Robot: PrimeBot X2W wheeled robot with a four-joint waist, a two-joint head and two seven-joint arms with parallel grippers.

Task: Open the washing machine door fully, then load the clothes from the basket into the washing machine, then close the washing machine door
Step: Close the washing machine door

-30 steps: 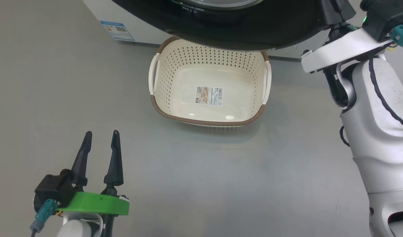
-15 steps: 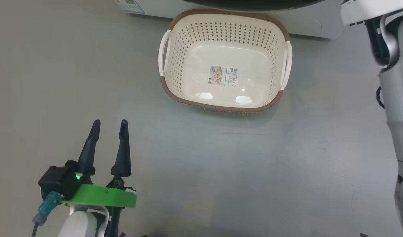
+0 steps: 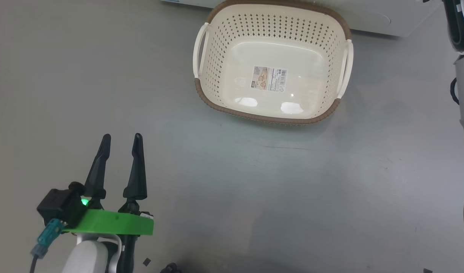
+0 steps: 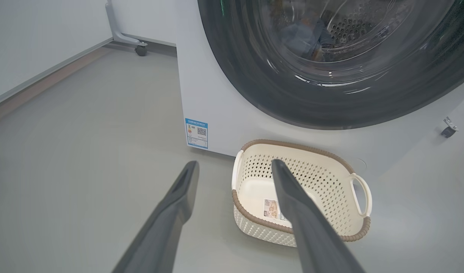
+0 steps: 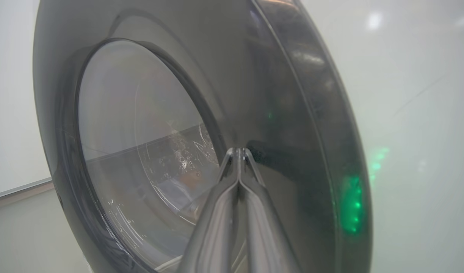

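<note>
Found the washing machine door (image 4: 254, 87) across the upper right of the left wrist frame, with its glossy black rim flat against the white front of the washing machine (image 4: 205, 94); could not tell whether latched. Made out the clothes (image 4: 306, 36) only dimly, as a bluish fold behind the glass near the top edge, next to the perforated drum. Saw the same door (image 5: 285, 113) at a slant through the middle of the right wrist frame, with the glass bowl at left and a green glow on the rim at lower right.

Found the right hand (image 5: 237, 151) at lower centre there, fingers pressed together with nothing between them, tips at the black rim just right of the glass; could not tell whether touching.

Found the basket (image 3: 271, 117) at upper centre of the head frame, with the label sticker (image 3: 269, 79) plain on its bare bottom, standing on the grey floor (image 3: 254, 189) just before the machine's base. Noted the blue sticker (image 4: 196, 133) left of the basket in the left wrist frame.

Found the left hand (image 3: 122, 136) at lower left of the head frame, fingers spread wide, holding nothing, well apart from the basket.
</note>
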